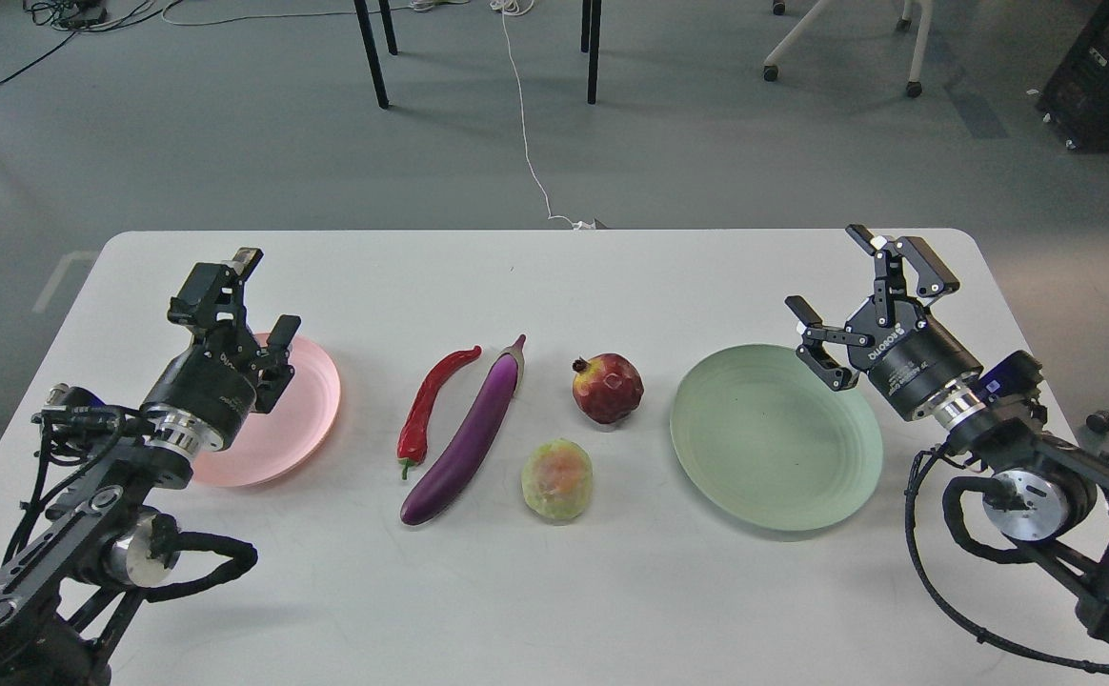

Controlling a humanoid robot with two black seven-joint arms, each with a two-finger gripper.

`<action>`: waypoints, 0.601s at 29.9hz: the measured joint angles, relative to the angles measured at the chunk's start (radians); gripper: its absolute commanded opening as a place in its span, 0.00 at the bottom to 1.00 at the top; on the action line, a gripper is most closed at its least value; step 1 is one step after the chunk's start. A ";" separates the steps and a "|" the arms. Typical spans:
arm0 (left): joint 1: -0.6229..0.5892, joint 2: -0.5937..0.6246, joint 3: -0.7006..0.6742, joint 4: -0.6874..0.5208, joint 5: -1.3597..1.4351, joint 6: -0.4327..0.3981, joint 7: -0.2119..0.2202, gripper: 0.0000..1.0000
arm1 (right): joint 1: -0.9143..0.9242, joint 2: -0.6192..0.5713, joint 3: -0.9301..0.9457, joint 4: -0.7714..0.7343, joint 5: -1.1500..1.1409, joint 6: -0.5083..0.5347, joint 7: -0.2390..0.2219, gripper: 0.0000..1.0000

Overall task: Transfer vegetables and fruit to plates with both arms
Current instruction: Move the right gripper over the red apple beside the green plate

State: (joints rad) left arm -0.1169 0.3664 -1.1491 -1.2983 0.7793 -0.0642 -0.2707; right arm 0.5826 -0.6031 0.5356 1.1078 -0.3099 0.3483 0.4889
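Food sits in the middle of the white table point(535, 591). The purple eggplant point(467, 440) lies slanted, with its stem end at the far side. The red chili pepper point(429, 402) lies just left of it, close beside it, green stem at the near end. To the right of the eggplant is the dark red pomegranate point(608, 387). The bumpy yellow-green fruit point(557, 479) sits nearer than the pomegranate, a little apart from it.

The pink plate point(302, 410) is on the left and has no food on it. The green plate point(774, 448) is on the right and has no food on it either.

The left gripper point(254, 300) hangs over the far left part of the pink plate. Its two fingers are spread apart and hold nothing. The right gripper point(859, 286) hangs over the far right edge of the green plate. Its fingers are spread wide and hold nothing too.
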 measured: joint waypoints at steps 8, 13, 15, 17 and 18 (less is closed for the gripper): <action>-0.003 0.029 -0.009 -0.055 -0.021 -0.011 -0.046 0.98 | 0.604 -0.071 -0.526 0.006 -0.418 0.005 0.000 0.99; 0.000 0.030 -0.009 -0.090 -0.039 -0.011 -0.048 0.98 | 0.882 0.085 -0.839 -0.004 -0.695 -0.008 0.000 0.99; 0.002 0.030 -0.009 -0.098 -0.040 -0.010 -0.048 0.98 | 0.916 0.154 -0.893 -0.030 -0.782 -0.018 0.000 0.99; 0.004 0.030 -0.009 -0.101 -0.040 -0.009 -0.048 0.98 | 0.933 0.228 -0.938 -0.071 -0.849 -0.034 0.000 0.99; 0.005 0.031 -0.009 -0.105 -0.040 -0.008 -0.048 0.98 | 0.937 0.260 -0.959 -0.090 -0.871 -0.042 0.000 0.99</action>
State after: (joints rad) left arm -0.1115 0.3979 -1.1581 -1.4031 0.7395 -0.0725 -0.3185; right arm 1.5195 -0.3435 -0.4232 1.0175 -1.1807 0.3063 0.4887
